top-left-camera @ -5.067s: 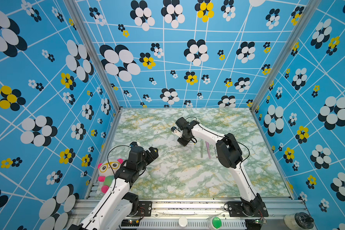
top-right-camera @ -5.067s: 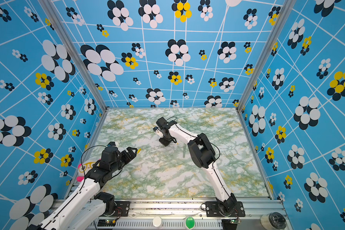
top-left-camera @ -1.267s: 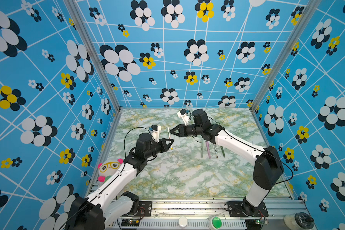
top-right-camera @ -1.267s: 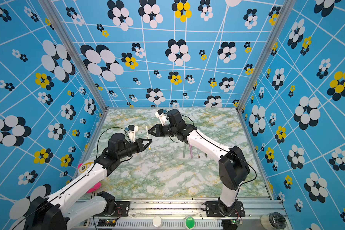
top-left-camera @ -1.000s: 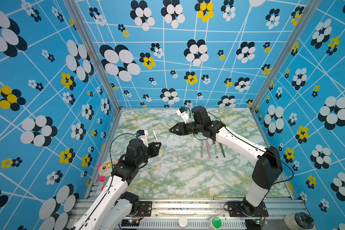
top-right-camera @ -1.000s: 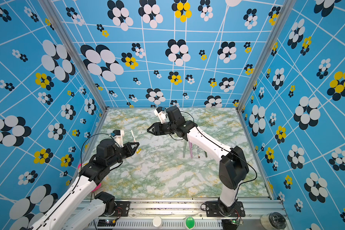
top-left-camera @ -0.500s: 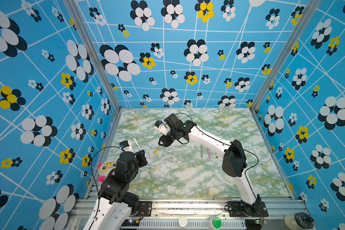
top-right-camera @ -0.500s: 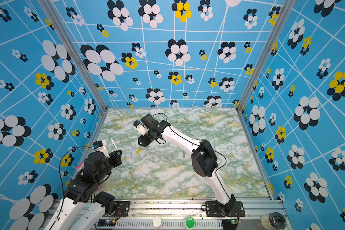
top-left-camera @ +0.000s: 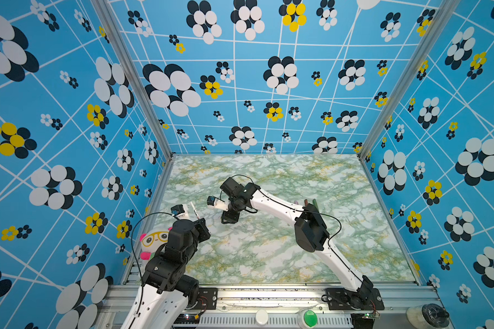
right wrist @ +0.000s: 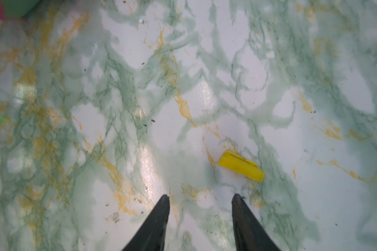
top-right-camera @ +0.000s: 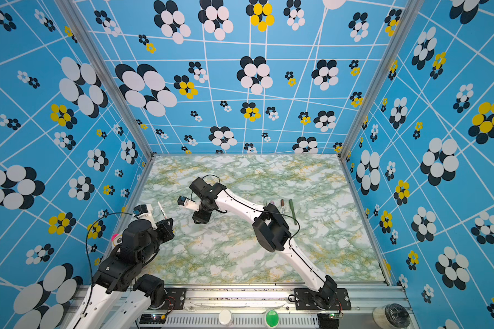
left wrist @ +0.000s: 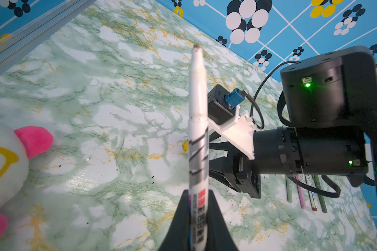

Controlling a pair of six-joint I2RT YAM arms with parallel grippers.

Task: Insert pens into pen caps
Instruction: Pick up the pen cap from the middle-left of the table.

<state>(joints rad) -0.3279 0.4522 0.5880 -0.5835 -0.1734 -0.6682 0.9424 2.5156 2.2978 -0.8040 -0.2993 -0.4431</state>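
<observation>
Clamping the white pen (left wrist: 198, 130) low on its barrel, the left gripper (left wrist: 197, 196) is closed tight, with the bare tip pointing away. The red block and black print on the barrel are too blurred to read. The right gripper (right wrist: 200, 200) stands parted and empty over the table (right wrist: 118, 87); the yellow cap (right wrist: 241, 166) lies flat just ahead, off to one side, not between the jaws.
</observation>
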